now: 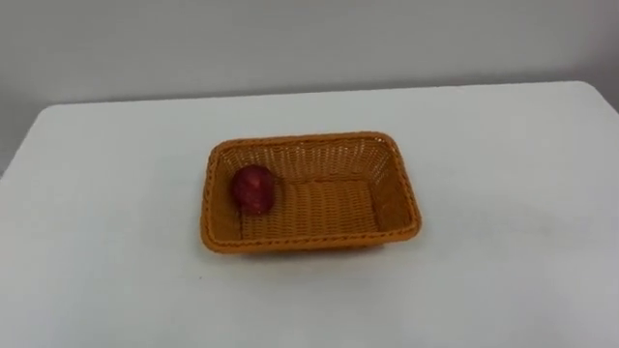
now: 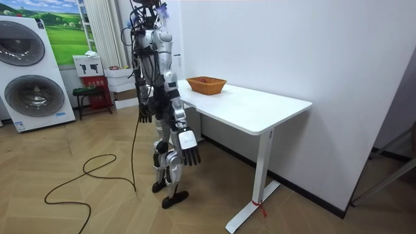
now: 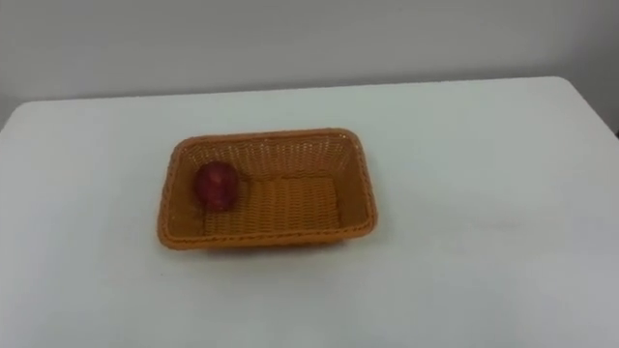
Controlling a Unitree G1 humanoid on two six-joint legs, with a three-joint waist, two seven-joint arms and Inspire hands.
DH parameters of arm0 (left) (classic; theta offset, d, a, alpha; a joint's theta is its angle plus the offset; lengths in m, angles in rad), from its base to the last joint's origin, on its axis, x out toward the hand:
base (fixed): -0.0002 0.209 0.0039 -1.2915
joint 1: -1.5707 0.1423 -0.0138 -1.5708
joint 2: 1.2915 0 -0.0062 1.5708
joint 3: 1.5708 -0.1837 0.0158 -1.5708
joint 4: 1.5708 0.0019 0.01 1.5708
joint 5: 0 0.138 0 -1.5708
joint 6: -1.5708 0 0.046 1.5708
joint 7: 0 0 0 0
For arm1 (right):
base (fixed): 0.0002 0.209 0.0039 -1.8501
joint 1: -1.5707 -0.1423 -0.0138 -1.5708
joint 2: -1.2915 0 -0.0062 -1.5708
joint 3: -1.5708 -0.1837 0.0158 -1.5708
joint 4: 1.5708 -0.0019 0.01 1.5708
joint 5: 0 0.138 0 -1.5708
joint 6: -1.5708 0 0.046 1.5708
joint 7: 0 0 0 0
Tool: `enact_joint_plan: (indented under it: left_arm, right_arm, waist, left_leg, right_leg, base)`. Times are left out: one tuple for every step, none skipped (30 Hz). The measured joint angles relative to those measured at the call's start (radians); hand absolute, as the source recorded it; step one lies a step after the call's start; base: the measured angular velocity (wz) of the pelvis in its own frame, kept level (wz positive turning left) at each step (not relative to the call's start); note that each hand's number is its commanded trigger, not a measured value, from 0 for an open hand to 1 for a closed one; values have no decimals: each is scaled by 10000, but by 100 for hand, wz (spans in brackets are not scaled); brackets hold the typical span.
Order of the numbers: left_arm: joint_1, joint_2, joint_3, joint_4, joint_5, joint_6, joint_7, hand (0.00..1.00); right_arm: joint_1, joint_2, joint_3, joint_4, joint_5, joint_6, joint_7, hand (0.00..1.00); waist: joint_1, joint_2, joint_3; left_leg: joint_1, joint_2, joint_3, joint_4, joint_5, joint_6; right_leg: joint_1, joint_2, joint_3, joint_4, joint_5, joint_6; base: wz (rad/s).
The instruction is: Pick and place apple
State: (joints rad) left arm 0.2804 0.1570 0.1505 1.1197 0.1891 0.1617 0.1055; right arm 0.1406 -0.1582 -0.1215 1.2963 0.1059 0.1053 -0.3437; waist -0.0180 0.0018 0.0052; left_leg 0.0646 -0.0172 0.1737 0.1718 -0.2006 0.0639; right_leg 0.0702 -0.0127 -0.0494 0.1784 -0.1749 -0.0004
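Note:
A dark red apple (image 1: 252, 188) lies inside an orange wicker basket (image 1: 404, 190), against its left wall. The basket stands on the white table (image 1: 503, 174), a little left of the middle. In the room view I stand at the table's long front side, by the basket (image 2: 207, 85), with both arms hanging at my sides. My right hand (image 2: 189, 153) hangs low in front of my legs, its fingers relaxed and empty. My left hand (image 2: 144, 116) hangs on my far side, also relaxed and empty. Both hands are well below the tabletop, away from the apple (image 3: 217, 186).
A plain wall rises behind the table. In the room view a washing machine (image 2: 32, 78), a small stool and boxes stand behind me on the wooden floor. The table (image 2: 260, 110) stretches away to the room view's right.

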Motion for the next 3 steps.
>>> enact_joint_plan:
  left_arm:
    - [-1, -19, -7, 0, 0, 41, 1, 0]
    - [-2, -80, -42, -1, -1, 114, 2, 0]
    - [-6, -172, -96, -3, -1, 137, 2, 0]
  right_arm:
    - [-3, 0, 127, -36, -100, 12, 37, 0]
    - [-10, 5, 255, -68, -307, 55, 108, 0]
    - [-12, 5, 425, -62, -447, 117, 156, 0]
  waist:
    - [3, -7, -3]
    - [-1, -24, -8]
    - [33, -30, -12]
  left_leg:
    - [-10, -9, -30, 0, 2, -4]
    - [-35, -31, -112, 7, 8, -11]
    - [-28, -58, -134, 48, 9, -12]
  right_leg:
    - [12, -10, -45, -30, -8, -7]
    - [43, -14, -89, -94, -9, -9]
    - [55, -19, -98, -101, -29, -7]
  base:
    - [15]
    - [12]
    - [10]
